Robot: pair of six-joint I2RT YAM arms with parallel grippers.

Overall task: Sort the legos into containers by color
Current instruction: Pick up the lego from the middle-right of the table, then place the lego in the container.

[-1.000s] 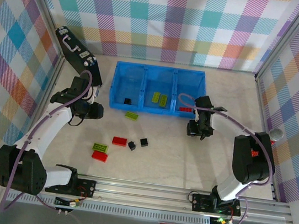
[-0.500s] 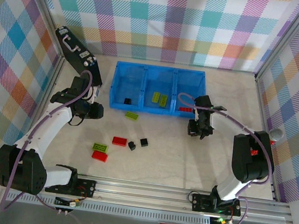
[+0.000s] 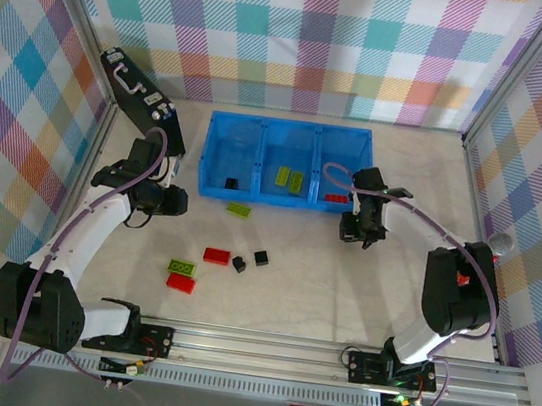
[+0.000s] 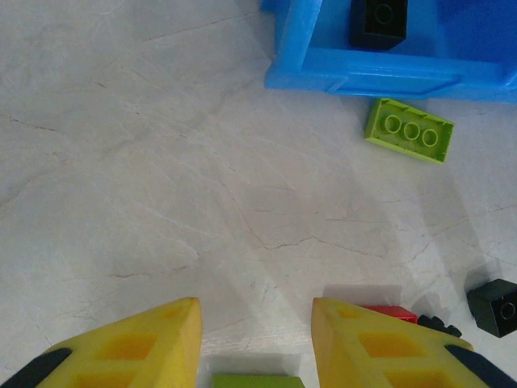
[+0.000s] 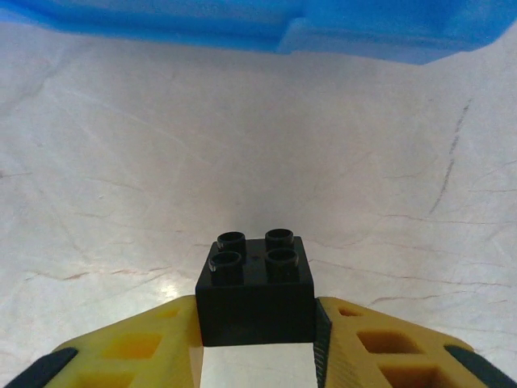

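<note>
Tray: translucent blue rectangular plastic tray point(image 3: 292, 123) with three compartments side by side, sitting on the pale marbled table point(image 3: 357, 306). I'm describing everything else relative to the tray.

Right gripper: right gripper point(image 5: 257, 323) has its yellow fingers point(image 5: 153, 347) pinching a black four-stud plastic brick point(image 5: 255, 283), studs up. It's just out from the tray's near wall, by the right-hand compartment.

Left gripper: left gripper point(image 4: 254, 311) has its fingers spread, bare table showing in the gap, nothing gripped. It's out past the tray's near-left corner.

Inside the tray: left compartment has one small black brick point(image 3: 232, 183). The middle one has two lime-green flat bricks point(image 3: 283, 174). The right one has a red flat brick point(image 3: 336, 199) up against the near wall.

Just outside: a loose lime-green brick point(image 4: 409, 129) lies flat right by the tray's near wall, roughly under the left/middle divider.

Further out: a red rectangular brick point(image 3: 216, 255) with two tiny black cubes point(image 3: 260, 257) beside it. Further still from the tray, a lime-green studded plate point(image 3: 181, 267) sits just beside a second red plate point(image 3: 180, 282).

Other stuff: black case with silver latches point(image 3: 135, 93), well off the tray's left end, near the plaid wall.
</note>
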